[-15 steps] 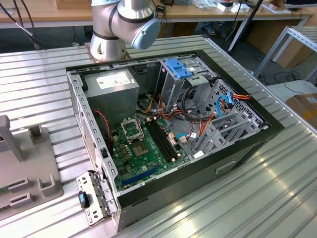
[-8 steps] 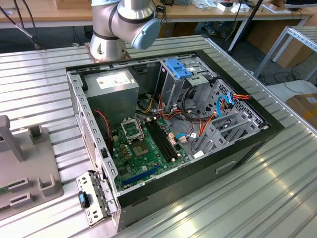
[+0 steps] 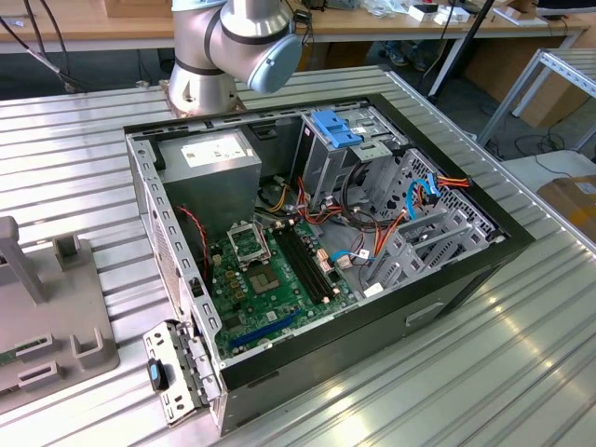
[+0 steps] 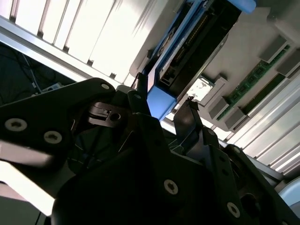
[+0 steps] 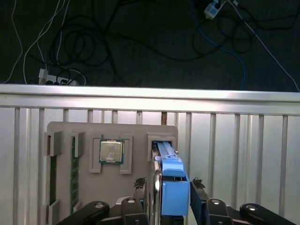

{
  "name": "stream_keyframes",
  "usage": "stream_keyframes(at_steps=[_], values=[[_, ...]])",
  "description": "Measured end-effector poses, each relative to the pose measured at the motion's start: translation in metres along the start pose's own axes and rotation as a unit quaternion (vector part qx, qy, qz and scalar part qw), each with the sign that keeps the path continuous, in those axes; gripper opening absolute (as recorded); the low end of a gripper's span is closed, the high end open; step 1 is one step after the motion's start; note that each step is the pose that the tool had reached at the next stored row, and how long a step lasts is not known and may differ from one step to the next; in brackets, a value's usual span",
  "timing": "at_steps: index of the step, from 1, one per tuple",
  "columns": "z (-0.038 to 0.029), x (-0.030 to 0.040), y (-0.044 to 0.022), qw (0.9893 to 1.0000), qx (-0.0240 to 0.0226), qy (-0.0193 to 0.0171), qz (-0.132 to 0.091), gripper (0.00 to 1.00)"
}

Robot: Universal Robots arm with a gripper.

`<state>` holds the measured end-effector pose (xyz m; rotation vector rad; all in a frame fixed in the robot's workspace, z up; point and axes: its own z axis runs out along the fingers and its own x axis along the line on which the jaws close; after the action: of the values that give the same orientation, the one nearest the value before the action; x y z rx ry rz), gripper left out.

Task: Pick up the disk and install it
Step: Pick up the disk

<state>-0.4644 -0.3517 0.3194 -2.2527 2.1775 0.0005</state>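
Ribbed metal table [image 5: 234,154], pincer [image 5: 167,184] spread, straddling upright disk [image 5: 174,199]

No text can be read. The grey power supply [image 3: 200,191] inside the open computer case [image 3: 372,335] bears a white label [image 3: 216,149] with dark print and small marks, all too small to make out

- The arm [image 3: 233,47] shows its silver base joints upright in the exterior view.
- The claw [image 5: 167,183] holds its two dark fingers [image 5: 139,183] parted in both wrist views.
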Motion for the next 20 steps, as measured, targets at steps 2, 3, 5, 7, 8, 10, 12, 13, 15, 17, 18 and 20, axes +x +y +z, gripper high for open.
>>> stream_keyframes(at_steps=[2, 3, 5, 7, 8, 10, 12, 13, 15, 17, 18, 20], values=[[0.0014, 0.0005, 0.0003, 1.0000, 0.0023, 0.0001, -0.004, 0.50], [0.0017, 0.0006, 0.0007, 1.0000, 0.0030, 0.0001, -0.005, 0.50], [0.0022, 0.0006, 0.0019, 1.0000, 0.0041, 0.0001, -0.006, 0.50], [0.0027, 0.0006, 0.0030, 1.0000, 0.0042, 0.0001, -0.006, 0.50], [0.0034, 0.0006, 0.0031, 1.0000, 0.0044, 0.0001, -0.006, 0.50], [0.0056, 0.0000, 0.0033, 1.0000, 0.0042, 0.0003, -0.006, 0.50], [0.0058, -0.0012, 0.0032, 1.0000, 0.0042, 0.0003, -0.006, 0.50], [0.0060, -0.0020, 0.0032, 1.0000, 0.0042, 0.0003, -0.006, 0.50], [0.0061, -0.0021, 0.0032, 1.0000, 0.0042, 0.0003, -0.006, 0.50], [0.0062, -0.0022, 0.0032, 1.0000, 0.0042, 0.0003, -0.005, 0.50], [0.0062, -0.0022, 0.0032, 1.0000, 0.0042, 0.0003, -0.005, 0.50], [0.0062, -0.0022, 0.0032, 1.0000, 0.0042, 0.0003, -0.005, 0.50]])
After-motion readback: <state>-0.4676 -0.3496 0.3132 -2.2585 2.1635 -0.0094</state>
